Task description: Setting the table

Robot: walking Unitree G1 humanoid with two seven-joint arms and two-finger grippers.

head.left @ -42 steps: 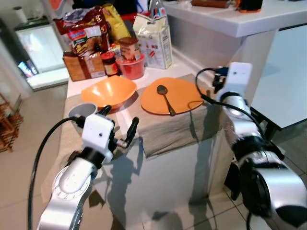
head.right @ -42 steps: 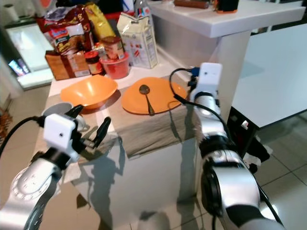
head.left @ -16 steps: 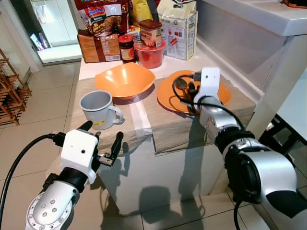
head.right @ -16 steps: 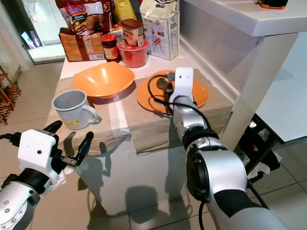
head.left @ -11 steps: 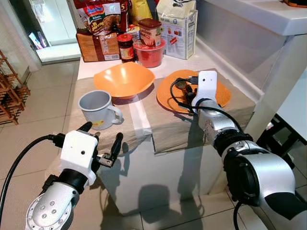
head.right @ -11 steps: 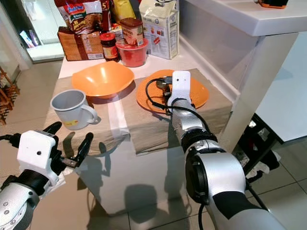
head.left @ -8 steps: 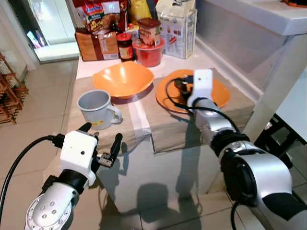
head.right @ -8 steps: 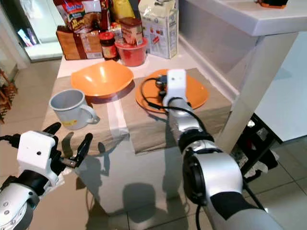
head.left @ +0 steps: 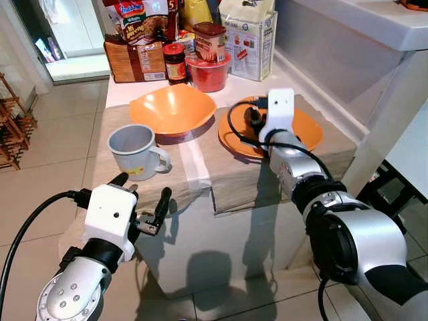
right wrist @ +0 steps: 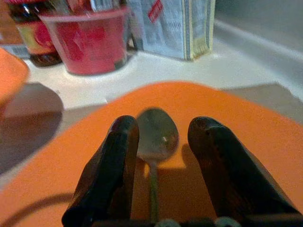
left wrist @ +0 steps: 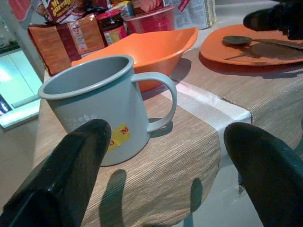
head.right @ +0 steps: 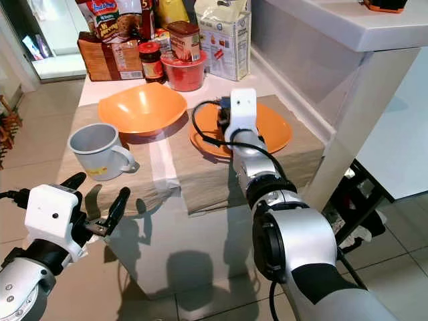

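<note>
A grey metal mug (left wrist: 105,112) with a small yellow label stands on a beige woven runner (left wrist: 180,156), just ahead of the left gripper's (left wrist: 170,175) two spread black fingers (left wrist: 71,175). Behind it sits an orange plastic bowl (left wrist: 151,47); farther away, a metal spoon (left wrist: 255,41) lies on an orange plate (left wrist: 246,52).

Beige tiled floor (head.left: 47,180), wooden rack (head.left: 13,130) at left, white counter (head.left: 348,23) — raised, at right

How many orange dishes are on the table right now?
2. The orange bowl sits behind the grey mug; the orange plate lies beside it under the right gripper, holding a spoon. Others may hide behind the groceries.
</note>
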